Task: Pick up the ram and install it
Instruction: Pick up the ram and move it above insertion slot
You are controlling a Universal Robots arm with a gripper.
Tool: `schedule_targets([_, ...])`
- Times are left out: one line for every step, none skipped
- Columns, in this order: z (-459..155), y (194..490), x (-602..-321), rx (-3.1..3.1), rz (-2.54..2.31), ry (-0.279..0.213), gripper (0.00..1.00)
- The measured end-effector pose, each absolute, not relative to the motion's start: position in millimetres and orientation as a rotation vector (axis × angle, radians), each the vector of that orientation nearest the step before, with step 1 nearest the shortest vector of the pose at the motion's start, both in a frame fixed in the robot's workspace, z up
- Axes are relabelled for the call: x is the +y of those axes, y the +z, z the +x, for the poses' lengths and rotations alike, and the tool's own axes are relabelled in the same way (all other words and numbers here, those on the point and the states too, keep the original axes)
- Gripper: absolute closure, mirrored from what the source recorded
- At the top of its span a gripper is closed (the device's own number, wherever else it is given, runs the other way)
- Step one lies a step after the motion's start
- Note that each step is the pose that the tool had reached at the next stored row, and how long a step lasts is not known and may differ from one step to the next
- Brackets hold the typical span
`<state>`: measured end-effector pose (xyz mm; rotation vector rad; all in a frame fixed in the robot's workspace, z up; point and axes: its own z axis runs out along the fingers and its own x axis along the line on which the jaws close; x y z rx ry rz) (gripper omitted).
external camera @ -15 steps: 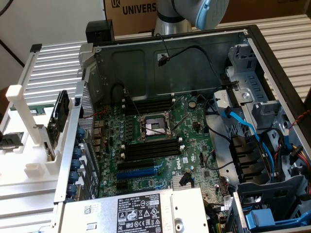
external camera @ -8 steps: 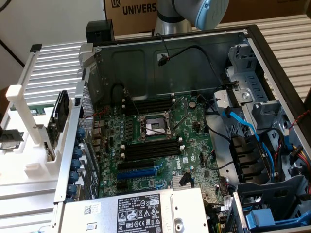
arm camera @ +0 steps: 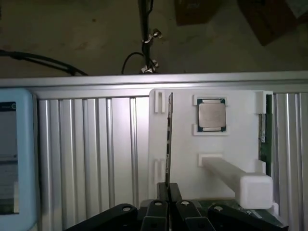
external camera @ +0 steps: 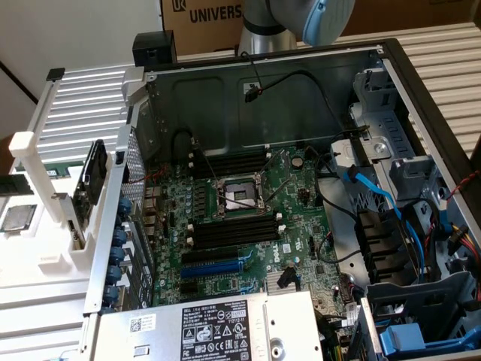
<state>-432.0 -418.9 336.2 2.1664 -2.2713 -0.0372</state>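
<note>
Dark circuit-board material identifies the ram. It is held on edge in the claw above a white holder at the exterior view's left, outside the open computer case. The wrist view shows the ram edge-on as a thin line held between the claw's fingers, clear of the holder's notches, with a processor chip lying flat in a recess beside it. The holder rests on a ribbed metal bench.

The claw is drawn shut, its fingers pressed almost together with only a slit between them. That slit lines up with the ram's edge. No claw appears at the ram in the exterior view; only part of the arm shows at the upper middle of the frame. By judgement, the claw nonetheless grasps the ram between its fingers.

Step in hand: lifting and carrying the gripped ram. The ram is already lifted, and the black memory slots on the motherboard lie bare at the frame's centre.

The carry calls for the fingers to stay shut on the thin board. It also calls for a move to the motherboard's memory slots without tilting the stick in the fingers.
</note>
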Motion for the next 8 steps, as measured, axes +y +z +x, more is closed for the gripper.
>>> schedule_targets([-428.6,340.9,-418.8,-2.272,2.167,-0.037,0.87])
schedule_targets([-424.9,345.4,-418.8,-2.272,2.167,-0.037,0.87])
schedule_targets([-421.1,350.1,-418.8,-2.271,2.166,-0.037,0.87])
schedule_targets([-417.3,354.6,-418.8,-2.271,2.166,-0.037,0.87])
schedule_targets([-413.4,359.0,-418.8,-2.271,2.167,-0.037,0.87])
schedule_targets([-404.7,368.2,-418.8,-2.271,2.166,-0.037,0.87])
schedule_targets([-400.2,372.1,-418.9,-2.271,2.167,-0.037,0.87])
schedule_targets([-395.6,375.8,-418.8,-2.272,2.167,-0.037,0.87])
